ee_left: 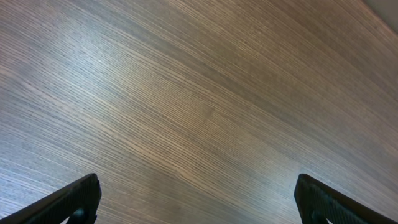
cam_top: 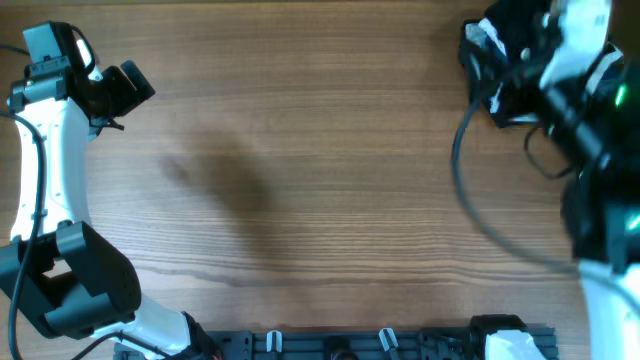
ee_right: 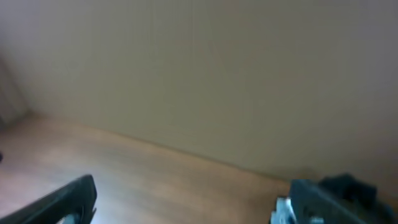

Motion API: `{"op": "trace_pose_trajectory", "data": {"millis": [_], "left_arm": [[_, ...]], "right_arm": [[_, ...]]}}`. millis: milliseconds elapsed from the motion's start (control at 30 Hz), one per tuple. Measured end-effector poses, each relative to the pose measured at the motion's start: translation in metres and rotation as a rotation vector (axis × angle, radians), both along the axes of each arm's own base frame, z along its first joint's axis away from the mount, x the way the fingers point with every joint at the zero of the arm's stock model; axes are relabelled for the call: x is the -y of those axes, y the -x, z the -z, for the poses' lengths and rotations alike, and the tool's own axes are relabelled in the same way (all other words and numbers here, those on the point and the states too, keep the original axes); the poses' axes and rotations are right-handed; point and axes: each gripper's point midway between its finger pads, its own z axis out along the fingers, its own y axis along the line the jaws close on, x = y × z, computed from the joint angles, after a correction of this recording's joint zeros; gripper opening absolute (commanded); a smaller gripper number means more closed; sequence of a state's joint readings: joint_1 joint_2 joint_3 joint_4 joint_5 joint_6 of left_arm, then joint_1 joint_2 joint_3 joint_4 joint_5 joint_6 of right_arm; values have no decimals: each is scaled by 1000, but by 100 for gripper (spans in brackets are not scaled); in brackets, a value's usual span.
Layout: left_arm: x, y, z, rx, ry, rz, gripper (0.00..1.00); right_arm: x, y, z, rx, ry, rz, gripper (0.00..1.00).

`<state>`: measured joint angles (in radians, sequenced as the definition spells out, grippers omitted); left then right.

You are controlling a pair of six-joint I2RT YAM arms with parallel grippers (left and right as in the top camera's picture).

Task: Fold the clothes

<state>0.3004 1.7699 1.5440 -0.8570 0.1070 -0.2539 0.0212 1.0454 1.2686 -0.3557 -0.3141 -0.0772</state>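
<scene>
A dark heap of black and white fabric (cam_top: pixel 497 62) lies at the table's back right corner, and I cannot tell whether the clothes are part of it. My right arm (cam_top: pixel 585 90) reaches over that heap; from overhead its fingers blend into the dark mass. In the blurred right wrist view my right gripper (ee_right: pixel 193 200) is open with only bare wood and a beige wall between its fingers, and dark fabric with a white bit (ee_right: pixel 348 185) sits just past the right finger. My left gripper (cam_top: pixel 128 86) (ee_left: pixel 199 200) hangs open over bare wood at the far left, holding nothing.
Wood-grain table (cam_top: pixel 320 150) fills the view. A black cable (cam_top: pixel 470 190) loops from the right arm across the table's right side. A black rail with clips (cam_top: pixel 330 343) runs along the front edge. The left arm's base (cam_top: pixel 75 280) stands at the front left.
</scene>
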Motion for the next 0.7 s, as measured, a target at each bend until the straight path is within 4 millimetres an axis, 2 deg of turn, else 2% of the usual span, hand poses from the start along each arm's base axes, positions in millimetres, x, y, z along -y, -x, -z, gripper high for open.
{"op": "trace_pose_trajectory", "data": {"millis": [67,267,400,533,700], "left_arm": [[0,0,0,-1,1,0,100],[1,0,0,-1,3,1,100],[1,0,0,0,4,1,100],[1,0,0,-2,4,1,100],[1,0,0,-2,4,1,100]], "right_arm": [[3,10,23,33,5,18,100],[14,36,111,36,-8,80,100],[21,54,159,41,-49,125,100],[27,70,189,89,-69,157,100],[31,88,204,161,-79,175,100]]}}
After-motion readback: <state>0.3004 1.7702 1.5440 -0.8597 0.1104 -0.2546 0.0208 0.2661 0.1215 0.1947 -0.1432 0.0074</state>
